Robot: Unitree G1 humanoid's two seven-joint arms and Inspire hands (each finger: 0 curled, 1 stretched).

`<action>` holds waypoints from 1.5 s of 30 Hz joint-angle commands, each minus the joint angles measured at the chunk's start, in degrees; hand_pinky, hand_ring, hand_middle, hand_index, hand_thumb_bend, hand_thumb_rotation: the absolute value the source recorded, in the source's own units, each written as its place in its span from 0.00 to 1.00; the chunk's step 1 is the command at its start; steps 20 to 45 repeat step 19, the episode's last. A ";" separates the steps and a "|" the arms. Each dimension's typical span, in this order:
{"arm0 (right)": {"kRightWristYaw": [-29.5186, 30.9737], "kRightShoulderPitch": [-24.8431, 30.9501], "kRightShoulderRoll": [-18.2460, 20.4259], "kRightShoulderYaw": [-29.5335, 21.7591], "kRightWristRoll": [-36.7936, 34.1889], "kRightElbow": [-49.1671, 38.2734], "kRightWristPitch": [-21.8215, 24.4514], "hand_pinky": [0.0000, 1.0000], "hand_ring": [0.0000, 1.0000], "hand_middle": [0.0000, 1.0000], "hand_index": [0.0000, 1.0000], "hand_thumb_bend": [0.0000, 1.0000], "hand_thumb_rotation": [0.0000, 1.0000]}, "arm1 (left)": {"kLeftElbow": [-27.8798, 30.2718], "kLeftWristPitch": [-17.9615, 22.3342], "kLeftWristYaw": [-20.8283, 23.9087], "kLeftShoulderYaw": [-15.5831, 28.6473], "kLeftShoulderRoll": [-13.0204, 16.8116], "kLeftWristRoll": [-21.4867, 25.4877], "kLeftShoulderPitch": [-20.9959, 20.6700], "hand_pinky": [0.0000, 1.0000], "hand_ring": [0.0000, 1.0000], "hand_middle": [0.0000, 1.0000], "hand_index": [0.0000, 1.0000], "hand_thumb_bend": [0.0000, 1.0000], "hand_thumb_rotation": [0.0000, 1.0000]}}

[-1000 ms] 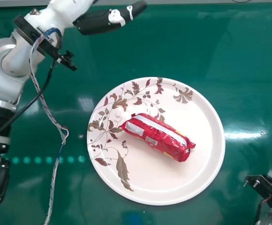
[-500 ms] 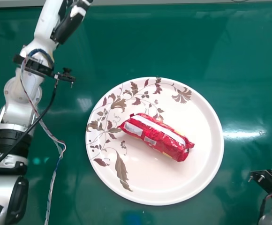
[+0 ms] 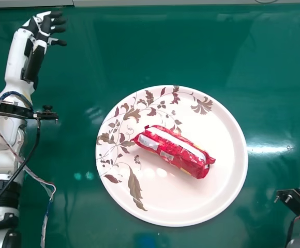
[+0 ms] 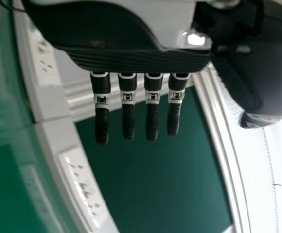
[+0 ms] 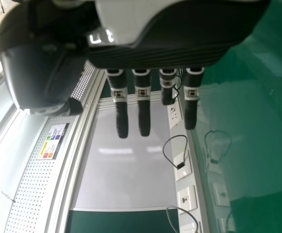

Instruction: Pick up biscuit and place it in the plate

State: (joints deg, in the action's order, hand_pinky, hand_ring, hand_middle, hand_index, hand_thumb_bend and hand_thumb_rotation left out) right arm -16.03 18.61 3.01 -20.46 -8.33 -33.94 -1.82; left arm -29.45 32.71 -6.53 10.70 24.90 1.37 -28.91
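- Near the middle of the plate [image 3: 227, 181], one red biscuit packet [image 3: 174, 151]; lying flat inside the rim, one end towards 10 o'clock, the other towards 4. Placing judged complete.
- Left robot hand [image 3: 40, 35]: open, fingers extended, holding nothing; well apart from the plate, between its 10 and 11 o'clock.
- Right robot hand [image 5: 175, 53], right wrist view: open and empty, fingers mostly straight, one bent a little more than its fellows.
- Cable [image 3: 54, 190], slack, looped off the left arm at the plate's 8 to 9 o'clock. Hazard: should that arm swing towards 3 o'clock, the loop could drag over the rim and hook the packet.
- Bracket [image 3: 294, 200] on the right arm, at 4 o'clock. Hazard: a low inward sweep could strike the rim and shunt the plate towards 10 o'clock.
- Surface [image 3: 165, 51], green, glossy. Hazard: probably little grip beneath the plate, so a knock may slide plate and packet together.
- Wrapper, shiny, likely slick. Hazard: a brushing fingertip could turn the packet or push it up against the rim.
- Needless second grasp. Hazard: squeezing may crush the contents, or a poor pinch drop them outside the plate. Advised: both hands kept clear.
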 commanded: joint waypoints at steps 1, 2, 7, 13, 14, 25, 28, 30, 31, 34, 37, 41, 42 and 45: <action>-0.33 0.58 1.18 -0.48 0.37 -0.58 0.32 0.74 0.81 0.80 0.74 0.55 0.17 | -0.08 -0.93 -0.67 1.63 -0.38 2.57 1.46 0.60 0.75 0.77 0.80 0.66 0.73; -0.30 0.57 1.20 -0.44 0.39 -0.52 0.17 0.74 0.80 0.80 0.73 0.55 0.16 | 0.37 -1.52 -1.32 2.05 -1.07 4.24 1.58 0.60 0.74 0.77 0.80 0.66 0.73; 0.70 0.79 0.93 -0.47 0.18 0.30 -1.03 0.72 0.78 0.78 0.73 0.54 0.15 | 2.49 -4.86 -5.47 3.13 -3.53 11.69 1.67 0.59 0.74 0.77 0.82 0.55 0.66; 1.14 0.67 1.36 -0.42 -0.29 0.52 -1.29 0.69 0.77 0.77 0.72 0.55 0.13 | 6.56 -11.79 -8.57 3.95 -7.11 19.43 1.40 0.58 0.75 0.77 0.79 0.49 0.54; 1.10 0.65 1.48 -0.44 -0.28 0.53 -1.29 0.69 0.77 0.77 0.72 0.55 0.13 | 6.81 -12.21 -9.34 4.00 -7.49 20.10 1.31 0.60 0.76 0.78 0.79 0.49 0.54; 1.04 1.04 1.90 -0.32 0.31 0.62 -1.92 0.69 0.77 0.78 0.71 0.55 0.15 | 8.20 -14.28 -10.45 4.30 -8.75 21.01 1.22 0.65 0.78 0.78 0.80 0.47 0.57; 1.04 1.04 1.90 -0.32 0.31 0.62 -1.92 0.69 0.77 0.78 0.71 0.55 0.15 | 8.20 -14.28 -10.45 4.30 -8.75 21.01 1.22 0.65 0.78 0.78 0.80 0.47 0.57; 1.04 1.04 1.90 -0.32 0.31 0.62 -1.92 0.69 0.77 0.78 0.71 0.55 0.15 | 8.20 -14.28 -10.45 4.30 -8.75 21.01 1.22 0.65 0.78 0.78 0.80 0.47 0.57; 1.04 1.04 1.90 -0.32 0.31 0.62 -1.92 0.69 0.77 0.78 0.71 0.55 0.15 | 8.20 -14.28 -10.45 4.30 -8.75 21.01 1.22 0.65 0.78 0.78 0.80 0.47 0.57; 1.04 1.04 1.90 -0.32 0.31 0.62 -1.92 0.69 0.77 0.78 0.71 0.55 0.15 | 8.20 -14.28 -10.45 4.30 -8.75 21.01 1.22 0.65 0.78 0.78 0.80 0.47 0.57; 1.04 1.04 1.90 -0.32 0.31 0.62 -1.92 0.69 0.77 0.78 0.71 0.55 0.15 | 8.20 -14.28 -10.45 4.30 -8.75 21.01 1.22 0.65 0.78 0.78 0.80 0.47 0.57; 1.04 1.04 1.90 -0.32 0.31 0.62 -1.92 0.69 0.77 0.78 0.71 0.55 0.15 | 8.20 -14.28 -10.45 4.30 -8.75 21.01 1.22 0.65 0.78 0.78 0.80 0.47 0.57; 1.04 1.04 1.90 -0.32 0.31 0.62 -1.92 0.69 0.77 0.78 0.71 0.55 0.15 | 8.20 -14.28 -10.45 4.30 -8.75 21.01 1.22 0.65 0.78 0.78 0.80 0.47 0.57; 1.04 1.04 1.90 -0.32 0.31 0.62 -1.92 0.69 0.77 0.78 0.71 0.55 0.15 | 8.20 -14.28 -10.45 4.30 -8.75 21.01 1.22 0.65 0.78 0.78 0.80 0.47 0.57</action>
